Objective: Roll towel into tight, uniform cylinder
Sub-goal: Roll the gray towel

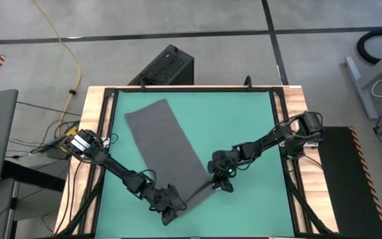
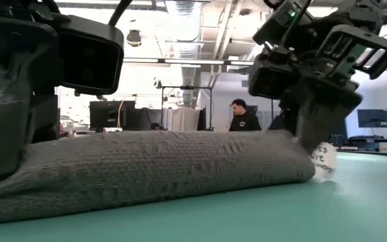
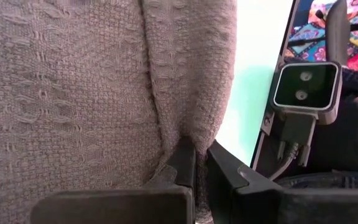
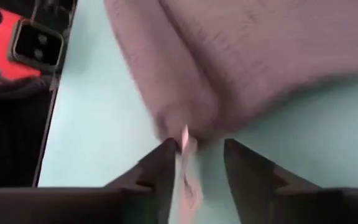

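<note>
The dark grey towel [image 1: 161,143] lies slantwise on the teal table [image 1: 244,126], from the far left toward the near middle. Its near end is turned over into a low roll [image 2: 160,165] that rests on the table. My left gripper [image 1: 172,211] is at the roll's left end, shut on the cloth. My right gripper [image 1: 223,186] is at the roll's right end. Its fingers stand apart, and the towel's end with a pale label [image 4: 183,140] lies just before them. My left gripper pinches a raised fold of the towel [image 3: 188,134] at the roll's left end between its two fingers, coming slanting down from the far left. The cloth lies on the table around the fingers. My right gripper: the label lies beside one finger [image 4: 163,158]; whether it touches, I cannot tell.
A wooden frame [image 1: 91,119] borders the table. A small camera [image 3: 306,87] sits at the near edge. A black box [image 1: 166,66] stands beyond the far edge. Bare teal surface lies to the right of the towel. A person [image 2: 244,114] stands far off in the room.
</note>
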You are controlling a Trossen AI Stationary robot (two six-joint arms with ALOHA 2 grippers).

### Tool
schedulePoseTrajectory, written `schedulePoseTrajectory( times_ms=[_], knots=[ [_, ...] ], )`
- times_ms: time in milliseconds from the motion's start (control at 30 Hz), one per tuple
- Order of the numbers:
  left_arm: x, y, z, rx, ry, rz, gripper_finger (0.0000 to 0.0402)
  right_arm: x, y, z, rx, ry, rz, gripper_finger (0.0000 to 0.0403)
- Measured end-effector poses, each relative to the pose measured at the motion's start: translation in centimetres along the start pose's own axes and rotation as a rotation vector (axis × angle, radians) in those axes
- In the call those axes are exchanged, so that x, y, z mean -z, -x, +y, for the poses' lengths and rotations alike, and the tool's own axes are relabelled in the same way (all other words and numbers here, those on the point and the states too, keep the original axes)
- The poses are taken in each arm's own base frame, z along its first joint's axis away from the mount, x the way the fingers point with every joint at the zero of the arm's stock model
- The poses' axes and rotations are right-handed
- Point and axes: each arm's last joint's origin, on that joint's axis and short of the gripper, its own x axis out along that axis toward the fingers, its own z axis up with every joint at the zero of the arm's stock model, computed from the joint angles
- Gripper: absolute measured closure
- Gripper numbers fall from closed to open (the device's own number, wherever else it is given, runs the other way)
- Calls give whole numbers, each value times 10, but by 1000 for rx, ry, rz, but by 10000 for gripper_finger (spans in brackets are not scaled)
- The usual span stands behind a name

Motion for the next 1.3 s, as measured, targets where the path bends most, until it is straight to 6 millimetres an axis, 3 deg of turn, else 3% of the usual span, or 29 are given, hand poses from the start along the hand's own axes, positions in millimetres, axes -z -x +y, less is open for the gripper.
schedulePoseTrajectory(
  times_ms=[167,300,467,567,900,1300],
  knots=[
    [-5,1,2,5,5,15,401,-2,32,14,104,64,4,199],
    [-10,2,3,9,7,5,401,7,44,49,210,281,-79,196],
    [-15,4,3,16,8,-1,401,37,23,109,267,660,-226,202],
    [-17,4,4,17,11,-3,401,55,1,124,408,757,-265,202],
    [-18,4,3,20,40,-9,401,51,-58,126,597,816,-165,202],
    [-18,5,3,24,24,0,398,32,-74,100,715,803,-51,213]
  ],
)
